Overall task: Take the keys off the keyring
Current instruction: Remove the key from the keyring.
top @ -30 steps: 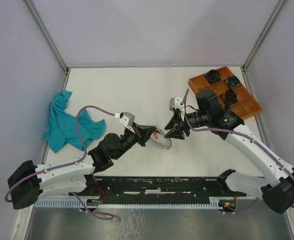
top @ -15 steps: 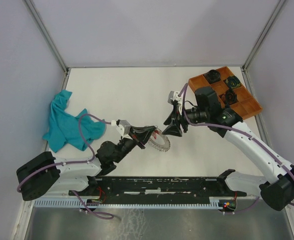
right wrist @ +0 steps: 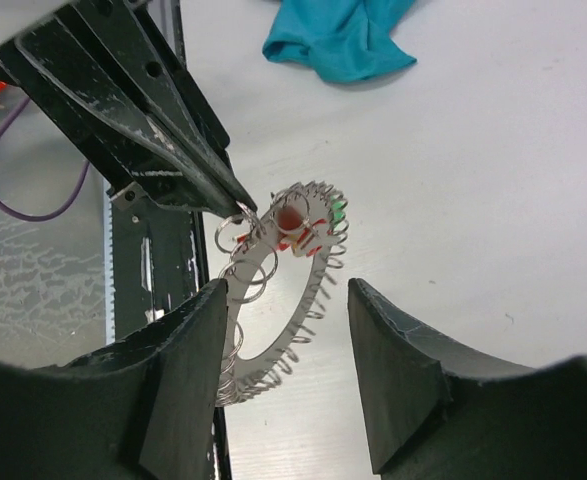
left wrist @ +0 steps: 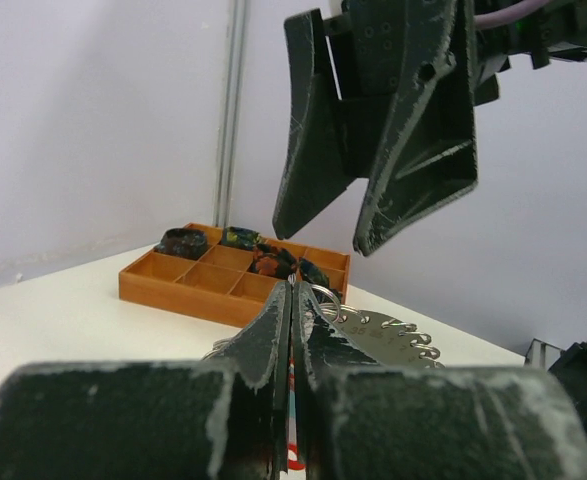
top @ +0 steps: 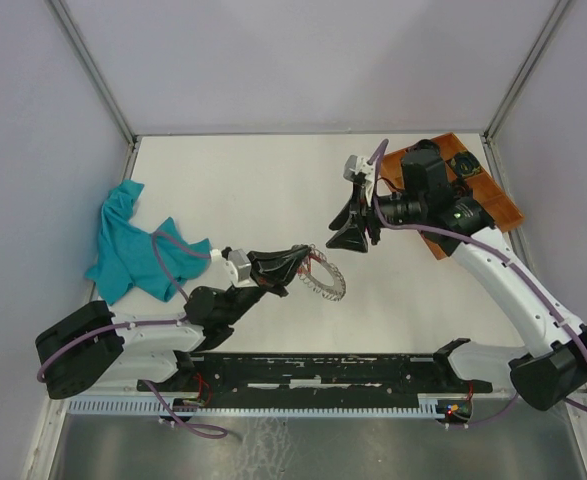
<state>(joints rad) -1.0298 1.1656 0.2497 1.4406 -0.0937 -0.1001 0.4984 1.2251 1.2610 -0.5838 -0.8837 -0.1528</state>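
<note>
Silver keyring is being pinched by the left gripper, while the right gripper is hovering above, jaws spread.

You can't count the keys: just blurry colour specks at the keyring, mostly hidden behind your left gripper.

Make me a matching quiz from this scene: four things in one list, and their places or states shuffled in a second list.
Things:
1. left claw
2. right claw
3. cloth
4. tray

Places or states:
A. open, above the keyring
B. table's far right corner
C. shut on the keyring
D. table's left side

Pairs: 1-C, 2-A, 3-D, 4-B
</note>
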